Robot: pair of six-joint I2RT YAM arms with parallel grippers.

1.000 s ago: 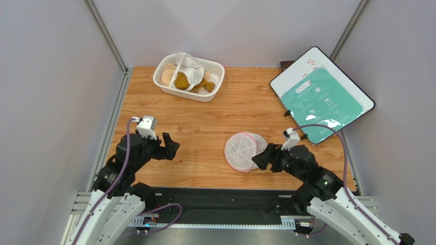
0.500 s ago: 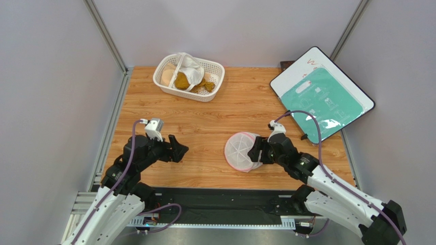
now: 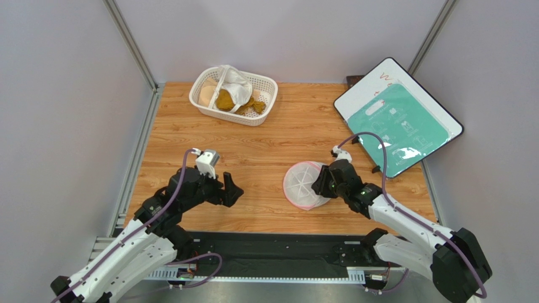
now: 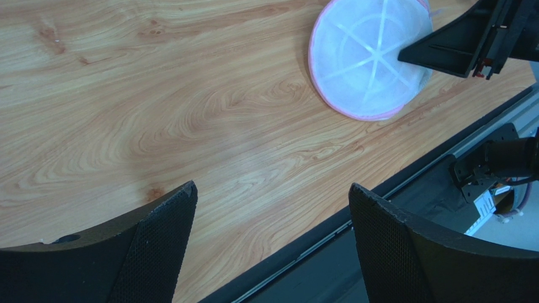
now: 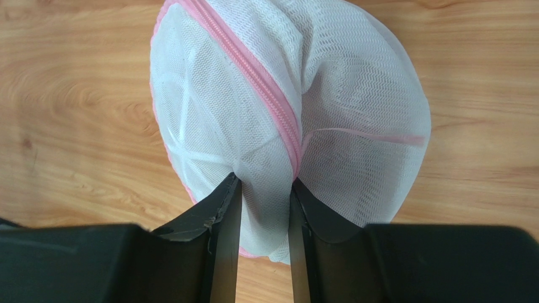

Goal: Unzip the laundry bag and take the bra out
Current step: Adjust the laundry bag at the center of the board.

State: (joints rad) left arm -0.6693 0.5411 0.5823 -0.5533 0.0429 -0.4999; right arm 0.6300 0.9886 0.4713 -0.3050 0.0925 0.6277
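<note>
With the right claw (image 5: 264, 183) pinching the bag (image 5: 360, 107) beside its zipper (image 5: 253, 69), hold firm while the open left claw (image 4: 272, 189) comes across to unzip it.

What stays hidden in and around the laundry bag (image 5: 354, 126)
Its mesh is too dense for me to tell what lies inside, and its near rim disappears behind my right jaws, which pinch a fold of it. I cannot find the slider on the pink zipper (image 5: 250, 79), whose near end runs down between those jaws. From my left wrist the bag's top is cut by the picture's edge. From above, the mustard cloth (image 3: 224, 100) and white cloth (image 3: 239, 85) overlap in the basket (image 3: 253, 118), shapes unclear.
</note>
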